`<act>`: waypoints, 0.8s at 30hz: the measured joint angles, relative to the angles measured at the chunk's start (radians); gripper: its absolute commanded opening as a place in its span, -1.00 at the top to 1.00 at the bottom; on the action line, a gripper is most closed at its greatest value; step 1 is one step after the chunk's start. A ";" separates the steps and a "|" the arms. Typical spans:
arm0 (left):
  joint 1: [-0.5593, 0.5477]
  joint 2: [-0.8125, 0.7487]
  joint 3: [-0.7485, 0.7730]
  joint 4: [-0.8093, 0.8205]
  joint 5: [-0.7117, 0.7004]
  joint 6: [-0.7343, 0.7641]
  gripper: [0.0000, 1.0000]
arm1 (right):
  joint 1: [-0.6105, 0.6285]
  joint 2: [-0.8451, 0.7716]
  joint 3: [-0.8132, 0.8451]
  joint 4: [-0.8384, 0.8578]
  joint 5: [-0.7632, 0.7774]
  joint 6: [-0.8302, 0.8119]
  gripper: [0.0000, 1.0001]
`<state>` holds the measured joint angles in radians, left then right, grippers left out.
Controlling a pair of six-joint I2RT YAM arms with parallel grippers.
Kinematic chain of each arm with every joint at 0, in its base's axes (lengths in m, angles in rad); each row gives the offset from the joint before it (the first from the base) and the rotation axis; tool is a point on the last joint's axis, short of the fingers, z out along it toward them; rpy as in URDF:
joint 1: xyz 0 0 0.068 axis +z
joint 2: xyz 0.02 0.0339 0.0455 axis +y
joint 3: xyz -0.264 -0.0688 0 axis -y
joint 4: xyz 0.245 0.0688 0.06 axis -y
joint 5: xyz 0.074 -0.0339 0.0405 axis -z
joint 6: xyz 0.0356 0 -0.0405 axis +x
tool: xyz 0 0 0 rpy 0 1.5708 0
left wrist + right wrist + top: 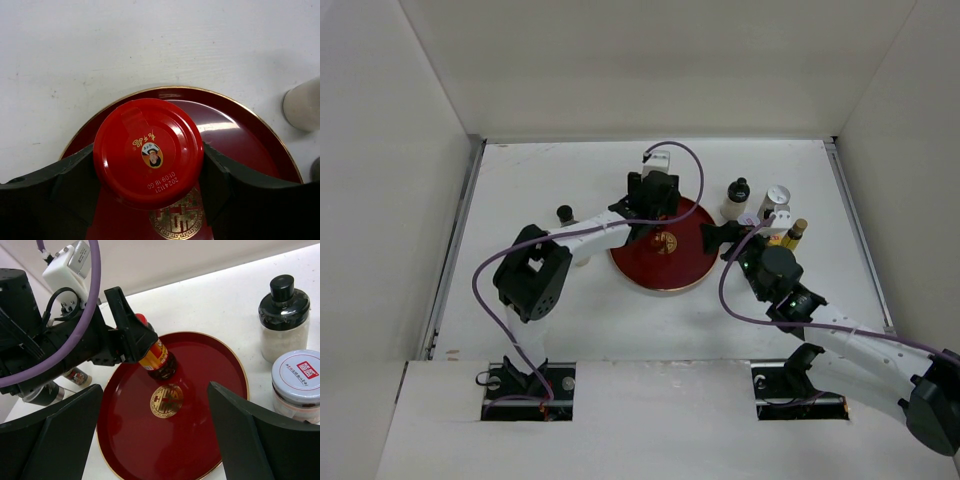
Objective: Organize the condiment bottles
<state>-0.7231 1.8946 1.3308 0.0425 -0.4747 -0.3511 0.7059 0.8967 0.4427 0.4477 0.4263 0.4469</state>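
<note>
Left gripper (147, 170): clamped on red-capped jar (159, 359) over tray (240, 130). Lower upright, base flat, then release. Right gripper (155, 390): wide, empty.

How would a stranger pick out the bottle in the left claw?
Find the red round tray. The bottle is over its far part, gripped by the left claw. Unlike the black-capped jar and the white-lidded jar nearby, its cap is red.

The red tray (200, 370) is bare across its near half — open room beneath the right gripper (155, 405), fingers spread. Its far part is blocked by the left gripper (148, 172) clamped on a red-capped jar (157, 357). Just right, a black-capped shaker (284, 320) and white-lidded jar (299, 382) crowd together.
</note>
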 measured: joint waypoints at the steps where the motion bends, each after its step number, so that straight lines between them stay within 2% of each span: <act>1: 0.000 0.001 0.000 0.003 -0.001 0.000 -0.39 | 0.000 0.000 0.000 0.000 0.000 0.001 -0.88; 3: -0.001 0.001 0.000 0.013 -0.007 0.003 -0.65 | -0.001 0.000 0.000 0.000 0.000 0.002 -0.90; 6: -0.006 -0.018 -0.002 0.039 -0.027 0.002 -0.81 | -0.001 0.000 0.000 0.001 0.000 0.002 -0.91; 11: -0.008 -0.193 -0.091 0.053 -0.064 0.003 -0.86 | -0.001 0.002 0.000 0.002 0.000 0.003 -0.93; 16: 0.003 -0.518 -0.270 0.054 -0.127 -0.003 -0.86 | -0.001 0.009 0.000 0.004 0.000 0.003 -0.97; 20: 0.030 -0.727 -0.383 -0.030 -0.211 -0.012 -0.88 | -0.001 0.017 0.000 0.002 0.000 0.003 -1.00; 24: 0.068 -0.821 -0.468 -0.146 -0.267 -0.040 -0.91 | 0.000 0.022 0.000 0.001 -0.001 0.003 -1.00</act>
<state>-0.6552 1.0733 0.8631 -0.1032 -0.7414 -0.3916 0.7055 0.9188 0.4427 0.4488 0.4255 0.4496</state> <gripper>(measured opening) 0.950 0.998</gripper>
